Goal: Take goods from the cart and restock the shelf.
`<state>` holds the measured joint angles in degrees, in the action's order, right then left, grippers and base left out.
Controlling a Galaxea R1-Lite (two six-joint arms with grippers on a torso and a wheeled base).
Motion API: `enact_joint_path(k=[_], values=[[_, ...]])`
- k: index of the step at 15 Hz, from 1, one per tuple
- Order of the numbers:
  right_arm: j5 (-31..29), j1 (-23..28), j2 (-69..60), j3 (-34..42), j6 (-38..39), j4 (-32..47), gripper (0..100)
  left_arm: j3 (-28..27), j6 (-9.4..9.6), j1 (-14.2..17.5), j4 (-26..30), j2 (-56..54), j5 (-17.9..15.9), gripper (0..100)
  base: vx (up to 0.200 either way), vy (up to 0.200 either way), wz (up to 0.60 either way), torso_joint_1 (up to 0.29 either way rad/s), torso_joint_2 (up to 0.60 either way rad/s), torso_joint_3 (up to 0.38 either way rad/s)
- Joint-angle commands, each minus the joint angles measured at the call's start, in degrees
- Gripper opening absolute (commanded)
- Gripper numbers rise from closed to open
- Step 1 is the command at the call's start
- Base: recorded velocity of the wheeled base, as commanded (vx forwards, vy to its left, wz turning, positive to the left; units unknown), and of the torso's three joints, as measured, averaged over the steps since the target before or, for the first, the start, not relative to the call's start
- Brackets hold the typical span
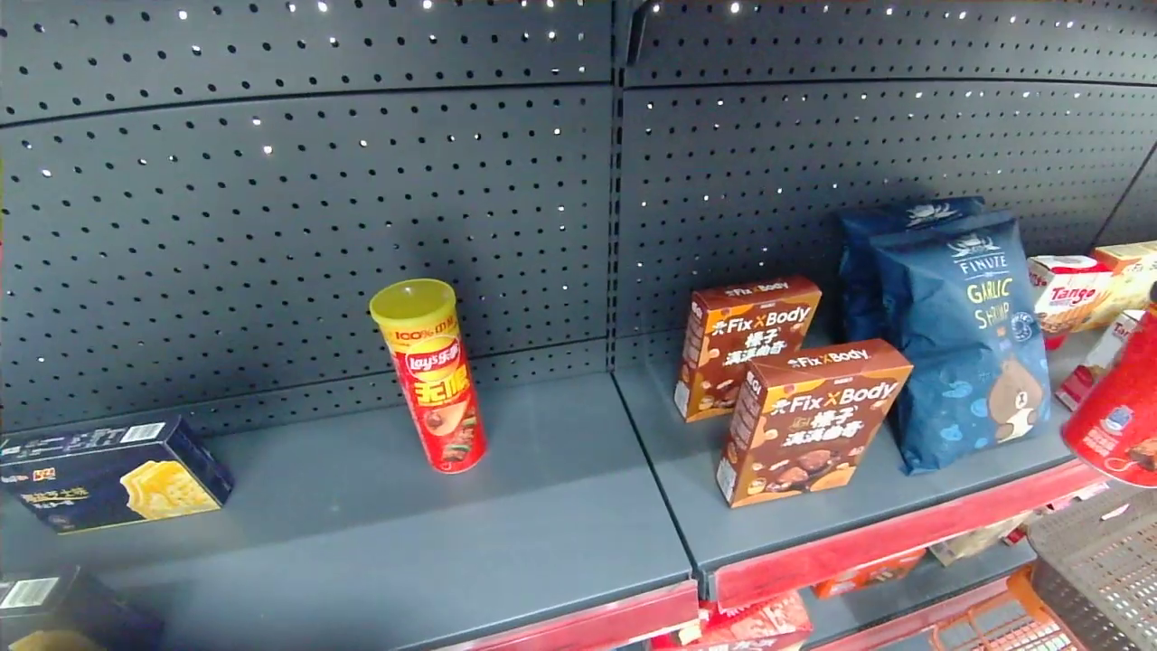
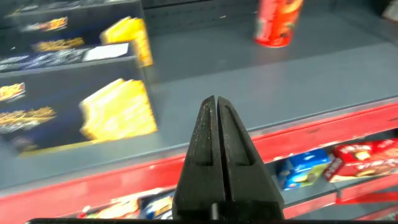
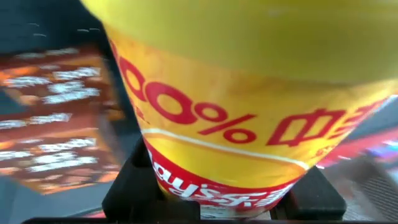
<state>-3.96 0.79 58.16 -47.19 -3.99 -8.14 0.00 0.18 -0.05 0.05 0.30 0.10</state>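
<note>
Yellow-and-red, the held chips can (image 3: pixel 249 112) looms in the right wrist view, clamped between the dark fingers of the right gripper (image 3: pixel 225 198). The head view places it at the right end of the shelf (image 1: pixel 542 506), near the blue bags (image 1: pixel 963 339). A second can (image 1: pixel 427 375) stands upright mid-shelf. The left gripper (image 2: pixel 216 102), fingers pressed together, hovers over the shelf's red front edge beside the dark blue boxes (image 2: pixel 74 118).

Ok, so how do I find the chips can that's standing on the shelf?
Look at the left half of the grey shelf with the holey back wall. Between the dark blue box and the brown boxes, the chips can stands alone. It is the only tall round thing standing there, with a yellow lid and a red bottom.
</note>
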Motion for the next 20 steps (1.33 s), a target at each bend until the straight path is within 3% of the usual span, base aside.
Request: enact_joint_path(k=[1, 2, 4, 7, 9, 13, 18, 20], values=[[0.53, 2.99, -5.51, -0.45, -2.87, 3.05, 0, 0.00, -0.01, 0.05, -0.05, 0.05, -0.01, 0, 0.000, 0.000, 0.00, 0.000, 0.00, 0.000], [0.71, 2.46, -6.83, -0.62, -3.04, 4.36, 0, 0.00, -0.01, 0.05, -0.05, 0.05, -0.01, 0, 0.000, 0.000, 0.00, 0.000, 0.00, 0.000], [4.05, -3.69, -11.93, -0.10, -3.22, 9.55, 0, 0.00, -0.01, 0.05, -0.05, 0.05, -0.01, 0, 0.000, 0.000, 0.00, 0.000, 0.00, 0.000], [3.61, -10.55, -12.55, 2.10, -3.31, 10.78, 0, 0.00, -0.01, 0.05, -0.05, 0.05, -0.01, 0, 0.000, 0.000, 0.00, 0.000, 0.00, 0.000], [3.70, -12.22, -11.40, 2.10, -4.54, 10.34, 0, 0.00, -0.01, 0.05, -0.05, 0.05, -0.01, 0, 0.000, 0.000, 0.00, 0.000, 0.00, 0.000], [3.79, -14.59, -11.05, 2.19, -4.89, 10.34, 0, 0.00, -0.01, 0.05, -0.05, 0.05, -0.01, 0, 0.000, 0.000, 0.60, 0.005, 0.00, 0.001], [4.67, -14.77, -14.48, 1.75, -4.89, 10.43, 0, 0.00, -0.01, 0.05, -0.05, 0.05, -0.01, 0, 0.000, 0.000, 0.00, 0.000, 0.00, 0.000], [11.17, -17.67, -18.43, 1.49, -5.33, 10.60, 0, 0.00, -0.01, 0.05, -0.05, 0.05, 0.08, 0, 0.000, 0.000, 0.00, 0.000, 0.00, 0.000]])
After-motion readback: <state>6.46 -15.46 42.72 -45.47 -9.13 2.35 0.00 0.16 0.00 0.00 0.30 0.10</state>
